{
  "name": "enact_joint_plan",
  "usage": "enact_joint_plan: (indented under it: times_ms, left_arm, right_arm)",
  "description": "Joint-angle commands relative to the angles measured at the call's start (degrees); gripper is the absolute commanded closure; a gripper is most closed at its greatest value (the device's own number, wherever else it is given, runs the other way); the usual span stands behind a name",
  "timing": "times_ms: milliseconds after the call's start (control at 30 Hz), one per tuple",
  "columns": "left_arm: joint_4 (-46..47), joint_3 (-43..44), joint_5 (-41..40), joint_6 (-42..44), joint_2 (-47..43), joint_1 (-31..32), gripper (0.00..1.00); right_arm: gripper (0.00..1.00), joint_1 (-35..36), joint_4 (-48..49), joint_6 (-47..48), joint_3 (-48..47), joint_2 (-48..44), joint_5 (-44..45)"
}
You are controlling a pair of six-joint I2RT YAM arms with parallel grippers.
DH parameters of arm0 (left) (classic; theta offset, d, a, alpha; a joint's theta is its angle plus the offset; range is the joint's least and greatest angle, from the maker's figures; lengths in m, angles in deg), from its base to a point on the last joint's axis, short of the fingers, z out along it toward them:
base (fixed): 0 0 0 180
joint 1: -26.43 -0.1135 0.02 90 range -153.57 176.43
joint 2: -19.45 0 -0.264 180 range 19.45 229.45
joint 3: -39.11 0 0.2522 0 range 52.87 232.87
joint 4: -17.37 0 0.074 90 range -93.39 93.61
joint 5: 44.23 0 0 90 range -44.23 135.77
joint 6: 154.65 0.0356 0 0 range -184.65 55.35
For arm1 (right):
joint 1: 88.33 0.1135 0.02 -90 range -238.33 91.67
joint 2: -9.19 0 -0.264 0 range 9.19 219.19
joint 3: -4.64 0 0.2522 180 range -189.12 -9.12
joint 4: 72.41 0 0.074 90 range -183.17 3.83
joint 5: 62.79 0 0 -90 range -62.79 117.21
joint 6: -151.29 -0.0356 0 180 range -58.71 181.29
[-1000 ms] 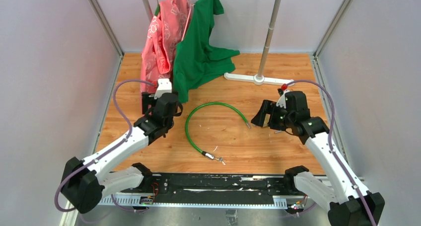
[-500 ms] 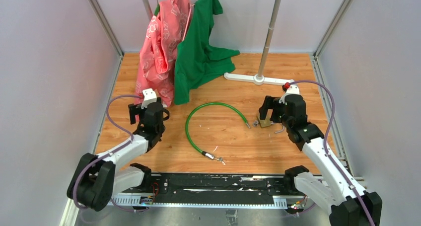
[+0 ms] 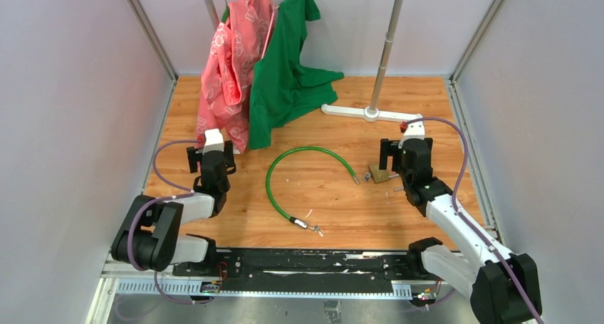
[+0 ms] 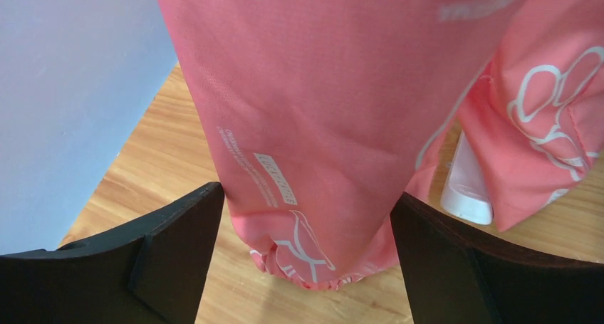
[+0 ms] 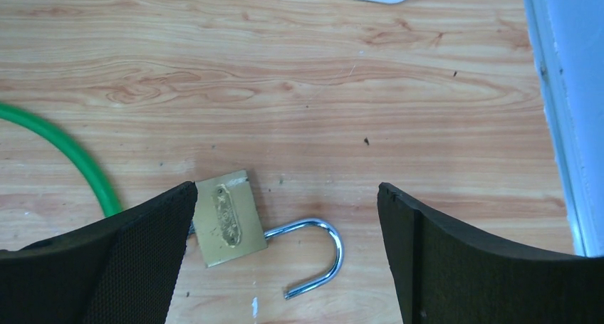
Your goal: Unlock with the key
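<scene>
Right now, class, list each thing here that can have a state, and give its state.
Padlock: shackle open, lying flat.
Green cable: ends apart, not joined.
Left claw: open, empty.
Right claw: open, empty, over the padlock.
Pink garment: hanging.
Green garment: hanging.

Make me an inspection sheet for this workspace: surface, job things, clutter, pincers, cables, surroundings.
Surface: table, bare wood with a few small specks.
Job's things: cable lock, green, lying in an open arc mid-table; key, likely the silvery bit at its near end, too small to confirm; padlock, brass, lying flat with its shackle swung open.
Clutter: none beyond the specks.
Pincers: left pincer open, facing the pink garment; right pincer open above the padlock, holding nothing.
Cables: purple cables loop beside each arm.
Surroundings: rack holding the pink garment and a green garment; grey walls.
</scene>
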Motion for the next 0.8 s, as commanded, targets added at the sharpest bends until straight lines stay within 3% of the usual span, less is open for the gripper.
enact_joint_plan:
  times_ms: [0,133,267,400,500,533,567,600,767]
  left_arm:
    - [3.6,1.6,5.9,-1.1,1.4,-2.7,0.1]
    - [2.8,1.9,8.1,-0.9,1.4,-3.3,0.09]
    - [5.4,0.3,11.0,0.0,1.0,-3.5,0.14]
    - [18.3,-4.3,13.7,0.3,4.7,-4.6,0.14]
    - [11.3,-3.0,13.8,-0.6,2.1,-4.6,0.13]
    - [13.4,-3.6,13.6,-0.4,2.8,-4.6,0.13]
    - [15.5,-3.9,13.5,-0.1,3.6,-4.6,0.03]
    - [15.6,-3.9,13.5,-0.1,3.7,-4.6,0.0]
    - [14.1,-3.5,13.9,0.0,3.3,-4.6,0.0]
  right_arm:
    - [0.01,-0.4,11.1,8.0,3.1,2.1,2.4]
    - [0.01,-2.1,18.1,11.0,4.9,5.2,2.4]
    - [0.01,-5.3,22.9,9.1,5.6,9.2,1.4]
    - [0.01,-7.2,26.9,10.6,5.6,14.2,0.8]
    - [0.01,-8.5,28.0,12.7,4.6,18.7,-0.8]
    - [0.01,-8.7,28.9,13.3,4.4,20.2,-0.6]
    - [0.01,-8.9,30.3,13.6,4.6,21.5,-0.5]
    - [0.01,-9.1,32.2,13.9,5.0,22.9,-0.3]
    - [0.01,-12.1,41.9,13.0,8.8,27.2,-5.8]
